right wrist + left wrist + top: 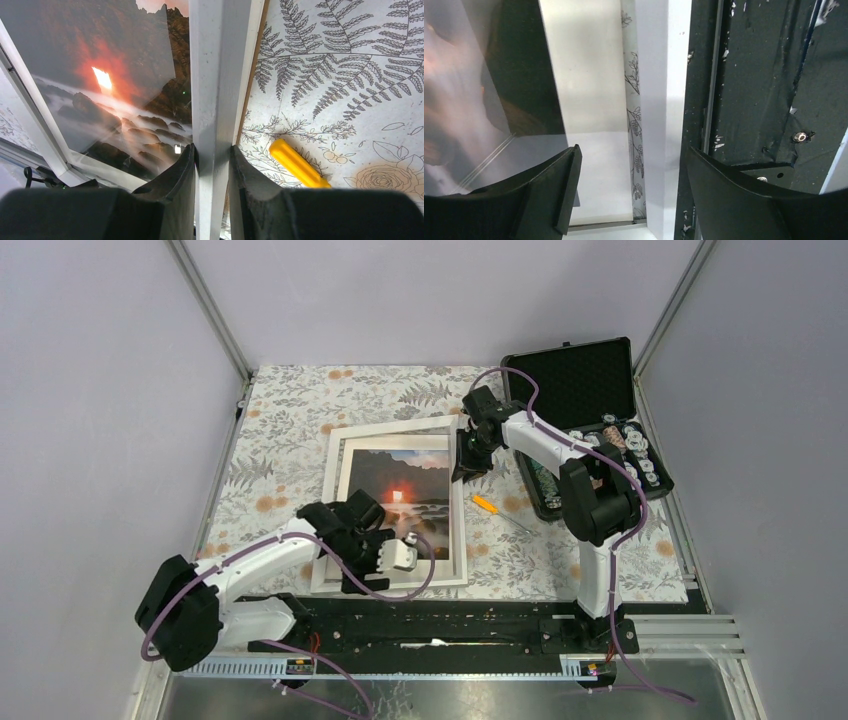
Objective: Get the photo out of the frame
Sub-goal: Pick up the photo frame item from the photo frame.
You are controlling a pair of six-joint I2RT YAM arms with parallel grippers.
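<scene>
The frame, white-bordered, lies in the middle of the floral cloth. The photo, dark rocks round a glowing orange sun, shows face up inside it. My right gripper is shut on the frame's right bar, one finger on each side, with the photo to its left. My left gripper hovers open over the frame's near edge. Between its fingers lie a white mat, a strip of cloth and the white frame bar; nothing is gripped. The photo's dark corner shows at upper left.
A yellow-handled screwdriver lies on the cloth just right of the frame, close to my right fingers. An open black case with small parts stands at the back right. The black mounting rail runs along the near edge, right by the left gripper.
</scene>
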